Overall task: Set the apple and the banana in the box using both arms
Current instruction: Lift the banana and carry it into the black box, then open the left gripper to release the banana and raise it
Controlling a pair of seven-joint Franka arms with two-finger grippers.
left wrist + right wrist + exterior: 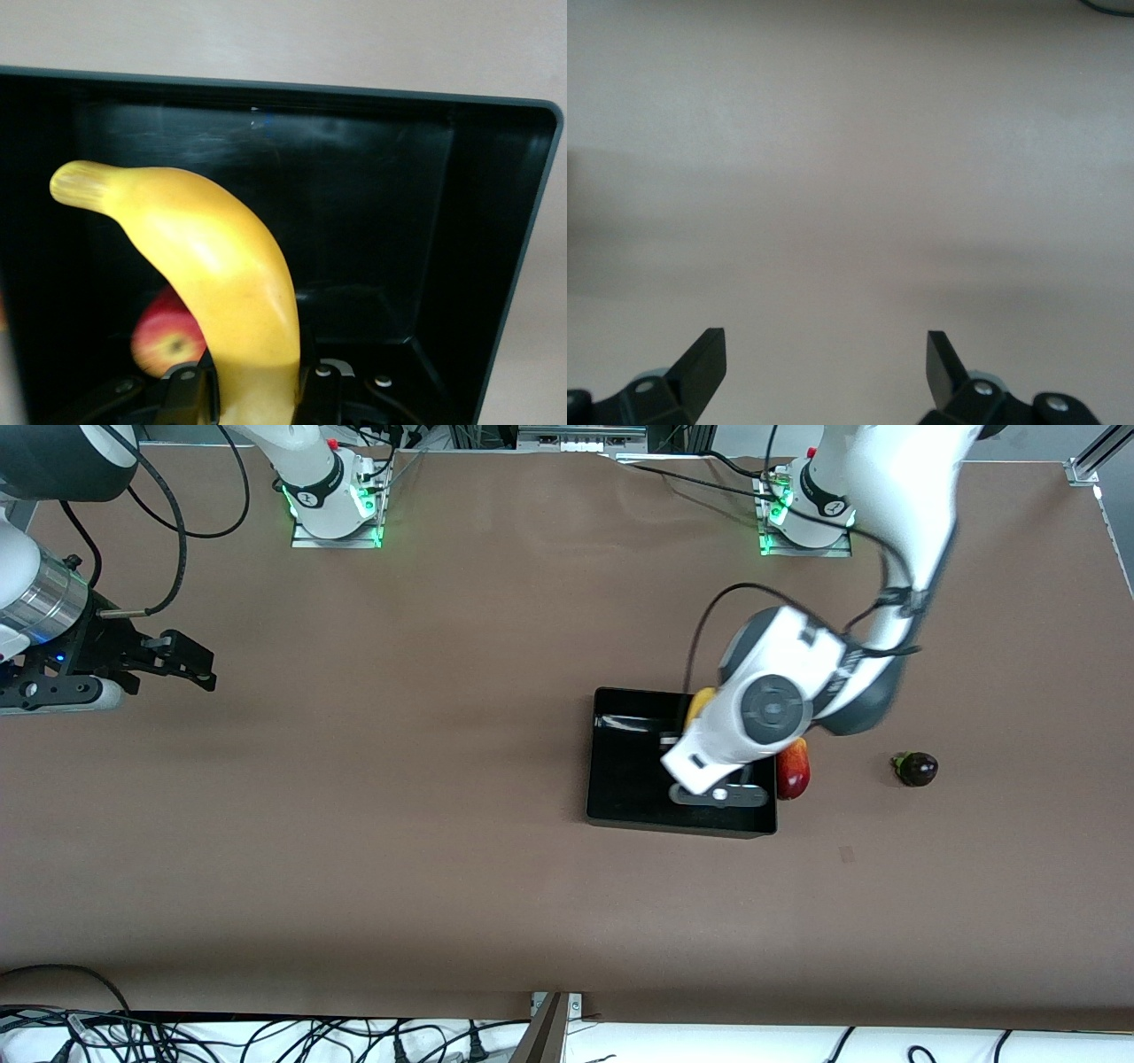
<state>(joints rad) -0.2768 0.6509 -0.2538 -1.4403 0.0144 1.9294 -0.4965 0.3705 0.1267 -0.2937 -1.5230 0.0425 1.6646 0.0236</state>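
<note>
Hanging over the box (633,779), the left gripper (252,394) pinches the banana (221,283) between its fingers, with the banana's tip raised above the black floor of the box. The apple (164,341) lies inside the box, just beside the held banana (only part of it shows in the left wrist view). An elongated red-and-yellow fruit (794,771) rests on the table (399,868) touching the box wall toward the left arm's end, and a small dark fruit (915,769) lies farther toward that end. The right gripper (824,363) waits with its fingers spread wide over bare table at the right arm's end.
</note>
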